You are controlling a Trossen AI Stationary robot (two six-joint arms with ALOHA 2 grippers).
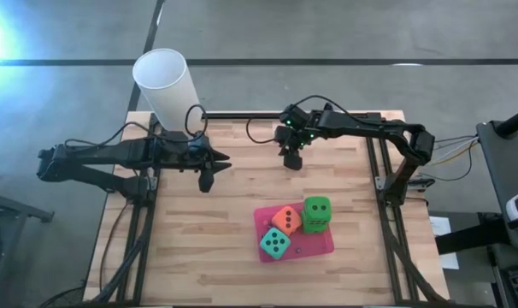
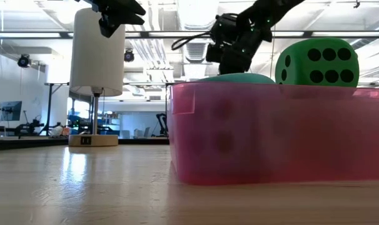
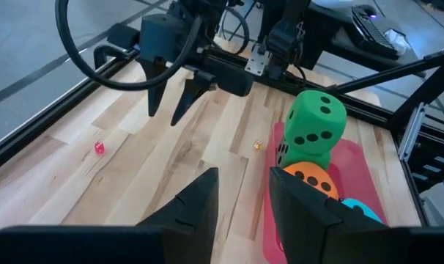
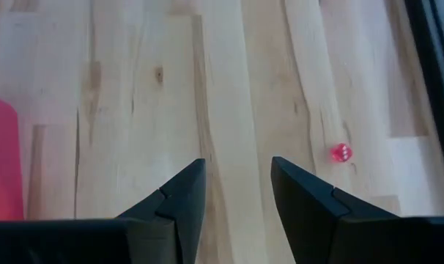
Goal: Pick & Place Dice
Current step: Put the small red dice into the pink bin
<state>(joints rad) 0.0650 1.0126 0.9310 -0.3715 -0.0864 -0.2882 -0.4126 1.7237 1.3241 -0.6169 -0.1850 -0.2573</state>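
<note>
The dice lie together on a pink tray [image 1: 314, 244] at the near right of the table: an orange die [image 1: 285, 220], a teal die [image 1: 275, 245] and a green die [image 1: 317, 214]. In the left wrist view the green die [image 3: 315, 125] rests on a second green one [image 3: 282, 152]. My left gripper [image 1: 206, 178] hovers open over bare wood left of the tray. My right gripper [image 1: 293, 160] hangs open above the table beyond the tray. Both wrist views, left [image 3: 244, 176] and right [image 4: 238, 165], show spread fingers with nothing between them.
A tall white lamp [image 1: 167, 90] stands on a base at the far left edge. A tiny red die [image 4: 341, 153] lies on the wood near my right gripper, and a small yellow speck [image 3: 257, 145] by the tray. Black frame rails run along both table sides.
</note>
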